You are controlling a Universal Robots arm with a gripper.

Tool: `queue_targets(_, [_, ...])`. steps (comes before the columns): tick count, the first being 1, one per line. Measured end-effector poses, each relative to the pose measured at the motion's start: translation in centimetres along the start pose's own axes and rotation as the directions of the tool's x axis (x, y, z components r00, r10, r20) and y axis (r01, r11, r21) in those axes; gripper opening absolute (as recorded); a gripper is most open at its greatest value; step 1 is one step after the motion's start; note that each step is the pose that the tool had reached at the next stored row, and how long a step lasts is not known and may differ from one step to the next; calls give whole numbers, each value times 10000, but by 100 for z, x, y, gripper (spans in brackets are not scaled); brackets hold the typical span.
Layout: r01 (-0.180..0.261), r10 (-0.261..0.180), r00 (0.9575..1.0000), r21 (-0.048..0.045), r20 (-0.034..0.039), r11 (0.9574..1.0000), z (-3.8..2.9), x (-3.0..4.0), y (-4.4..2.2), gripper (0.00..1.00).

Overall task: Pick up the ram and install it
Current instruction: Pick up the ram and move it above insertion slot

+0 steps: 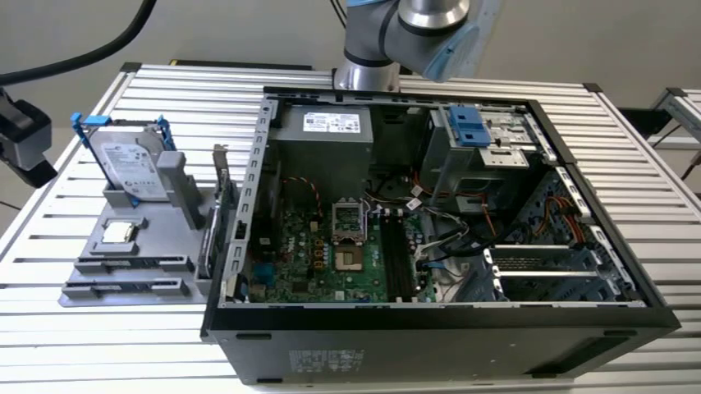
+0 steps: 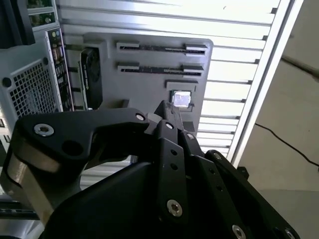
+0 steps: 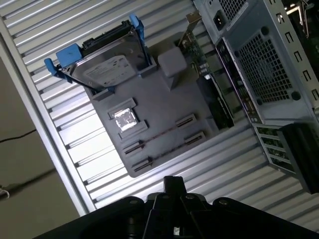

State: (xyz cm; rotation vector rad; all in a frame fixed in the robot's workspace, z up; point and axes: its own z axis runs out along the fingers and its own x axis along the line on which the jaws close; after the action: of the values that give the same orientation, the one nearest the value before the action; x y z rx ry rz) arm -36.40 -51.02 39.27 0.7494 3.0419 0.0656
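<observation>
Grey tray [image 3: 164, 99] beside the case [image 3: 269, 64] holds the ram [image 3: 164, 133], a thin stick on its edge that should be light and stiff but easy to break, so best pinched by its flat sides, while the gripper [image 3: 172, 181] hangs above, closed up and empty.

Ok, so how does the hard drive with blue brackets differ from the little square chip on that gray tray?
The hard drive stands on edge in its holder; the processor chip lies flat in a recess. The drive is far larger and oblong, the chip small and square. The drive carries blue brackets, the chip none. Both are silver and sit on the gray tray.
</observation>
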Motion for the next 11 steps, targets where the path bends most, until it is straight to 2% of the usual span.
queue_targets(11, [-757,757,9971,6,14,9971,1,-1,-2,0])
